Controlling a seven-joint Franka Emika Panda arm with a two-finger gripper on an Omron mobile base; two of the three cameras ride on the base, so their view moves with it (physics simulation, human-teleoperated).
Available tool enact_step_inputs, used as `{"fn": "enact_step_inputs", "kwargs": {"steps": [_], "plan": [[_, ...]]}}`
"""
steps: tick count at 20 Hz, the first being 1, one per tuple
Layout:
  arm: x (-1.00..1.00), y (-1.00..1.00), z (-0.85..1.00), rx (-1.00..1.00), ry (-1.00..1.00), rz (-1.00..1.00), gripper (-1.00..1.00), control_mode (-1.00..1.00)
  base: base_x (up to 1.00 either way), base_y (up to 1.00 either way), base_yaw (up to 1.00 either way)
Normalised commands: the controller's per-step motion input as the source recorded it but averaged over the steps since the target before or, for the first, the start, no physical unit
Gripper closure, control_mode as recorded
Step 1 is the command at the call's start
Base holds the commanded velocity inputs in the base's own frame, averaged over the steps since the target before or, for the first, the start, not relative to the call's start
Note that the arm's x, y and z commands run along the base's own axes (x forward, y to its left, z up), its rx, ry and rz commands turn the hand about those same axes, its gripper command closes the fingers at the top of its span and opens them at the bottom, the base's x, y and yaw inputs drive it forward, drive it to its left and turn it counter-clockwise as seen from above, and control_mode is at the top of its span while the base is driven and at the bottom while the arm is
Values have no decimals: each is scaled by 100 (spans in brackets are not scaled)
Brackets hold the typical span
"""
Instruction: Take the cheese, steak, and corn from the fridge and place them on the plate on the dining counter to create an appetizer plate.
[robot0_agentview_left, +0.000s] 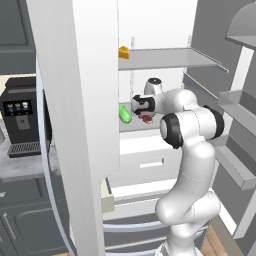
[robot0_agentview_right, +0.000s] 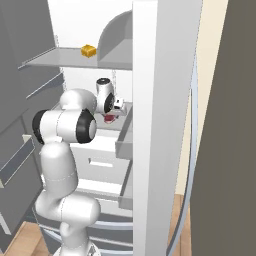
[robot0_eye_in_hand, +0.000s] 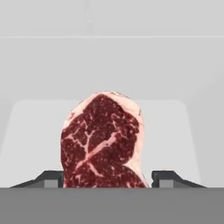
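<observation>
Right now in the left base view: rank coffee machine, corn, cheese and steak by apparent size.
1. coffee machine, by far the largest.
2. corn.
3. cheese, close to the corn but a little smaller.
4. steak: mostly hidden behind the gripper, so its rank is unsure.

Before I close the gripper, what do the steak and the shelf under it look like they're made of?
The steak looks like raw beef: dark red flesh with white marbling and a pale fat rim, matte. The shelf looks like smooth plastic or painted metal, plain light grey without grain or gloss; which one I can't tell. The gripper straddles the steak, fingertips either side.
</observation>
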Motion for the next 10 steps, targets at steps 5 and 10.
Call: {"fn": "enact_step_inputs", "kwargs": {"steps": [5,10], "plan": [[-95,-22,-2,0,-9,0,100,-100,0,0,0],[-100,-20,-1,0,-9,0,100,-100,0,0,0]]}}
